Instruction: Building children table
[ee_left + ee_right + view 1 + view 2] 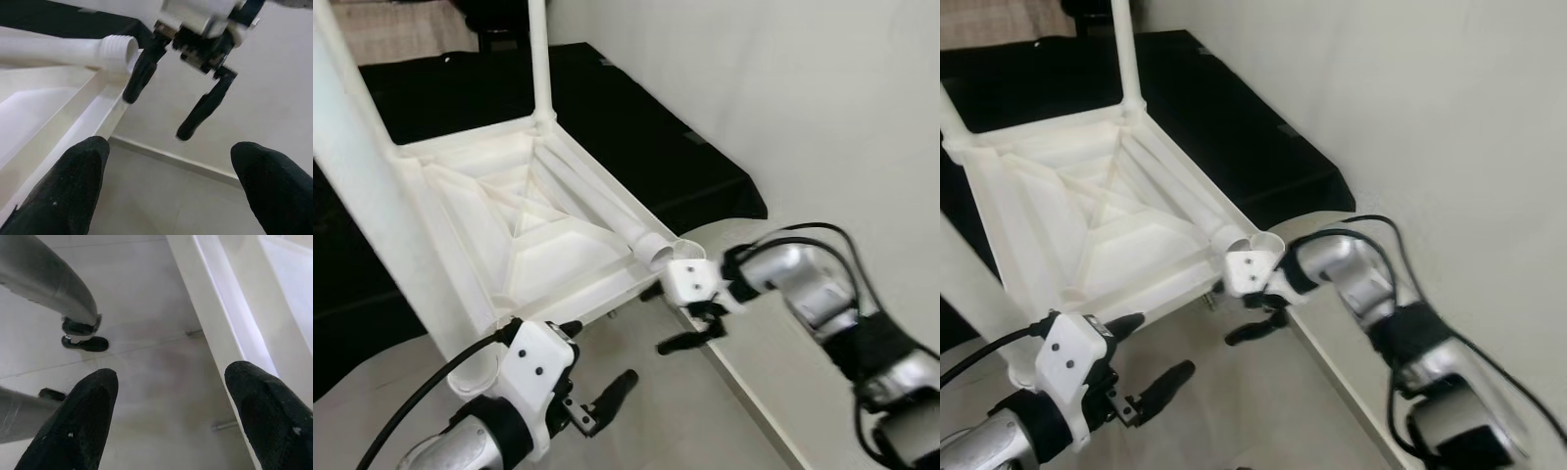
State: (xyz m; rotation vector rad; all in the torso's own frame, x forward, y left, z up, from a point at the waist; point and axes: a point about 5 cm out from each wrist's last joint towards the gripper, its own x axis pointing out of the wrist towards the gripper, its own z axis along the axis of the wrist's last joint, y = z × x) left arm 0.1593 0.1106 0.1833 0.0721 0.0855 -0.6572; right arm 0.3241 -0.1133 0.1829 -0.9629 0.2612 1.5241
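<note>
In the left eye view I see the white plastic table [524,211] lying upside down across the upper left and centre of the frame, ribbed underside facing me, on a black mat [636,127]. One leg [540,59] rises at top centre, a thicker one [362,147] runs down the left edge. The empty corner socket [658,253] sits just right of centre. My right gripper [680,318] hangs just below that socket, fingers apart, holding nothing. My left gripper [592,377] is at bottom centre, below the table's near edge, fingers spread and empty.

The right eye view shows the same layout, shifted left, with a pale wall [1449,117] filling the right side.

In the left wrist view, my two fingertips [73,191] sit wide apart at the bottom; the right gripper [168,105] hangs open at upper centre beside a threaded leg end [117,49].

In the right wrist view, the fingertips [83,426] are parted over pale floor [161,377], the table's rim [210,318] running diagonally at right.
</note>
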